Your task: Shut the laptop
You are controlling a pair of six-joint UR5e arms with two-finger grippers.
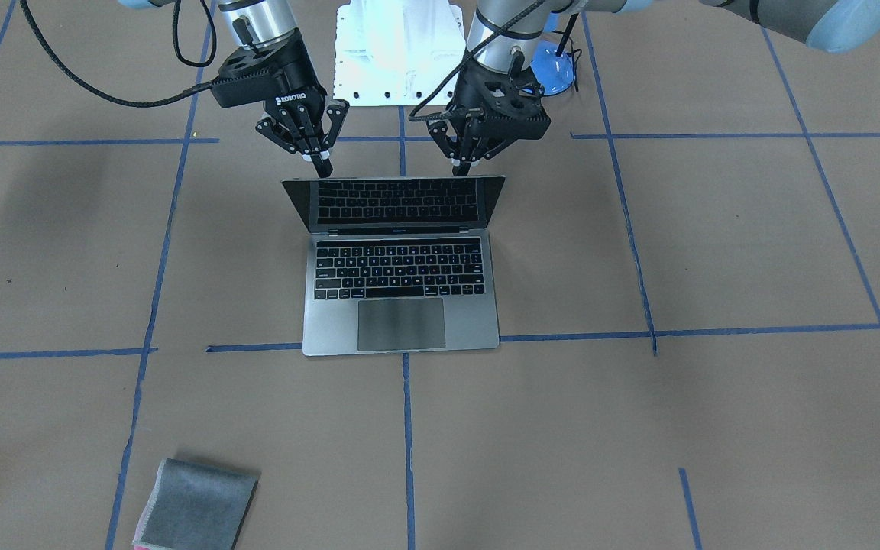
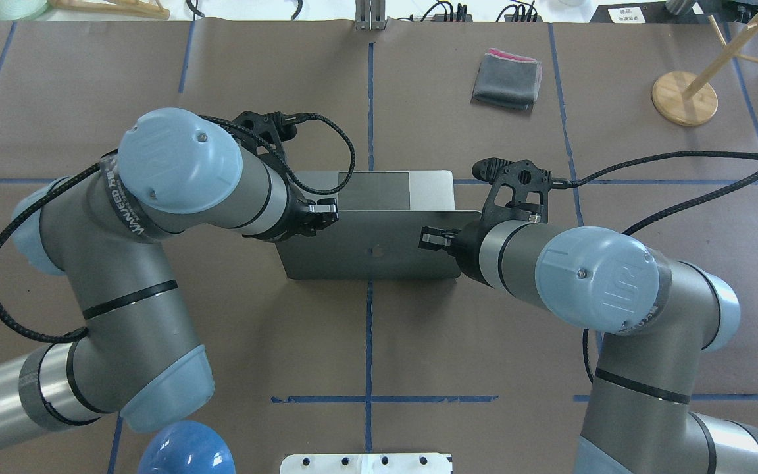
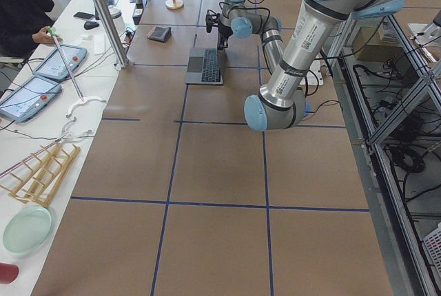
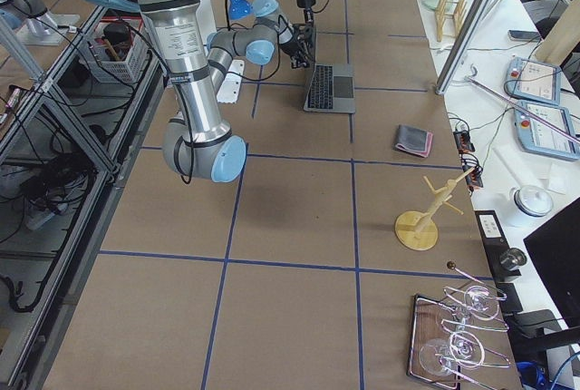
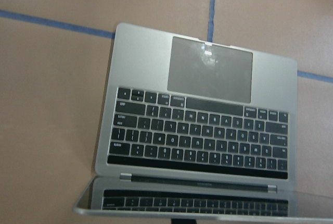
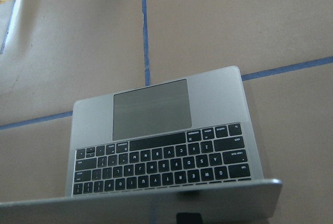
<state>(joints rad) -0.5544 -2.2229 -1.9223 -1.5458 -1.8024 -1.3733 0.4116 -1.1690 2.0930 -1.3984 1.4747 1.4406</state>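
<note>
The space-grey laptop (image 1: 400, 305) stands open in the middle of the table, its black screen tilted toward the keyboard. The overhead view shows the lid's back with the dark logo (image 2: 372, 253). My left gripper (image 1: 461, 166) is shut, with its tips at the lid's top edge near one corner. My right gripper (image 1: 322, 166) is shut too, with its tips at the top edge near the other corner. Both wrist views look down over the lid's edge onto the keys and trackpad (image 5: 208, 78) (image 6: 151, 114).
A small folded grey cloth (image 1: 195, 508) lies on the far side of the table from the robot (image 2: 507, 79). A wooden stand (image 2: 683, 97) is at the far right. A blue dome (image 1: 551, 69) and the white base plate (image 1: 398, 53) sit behind the laptop.
</note>
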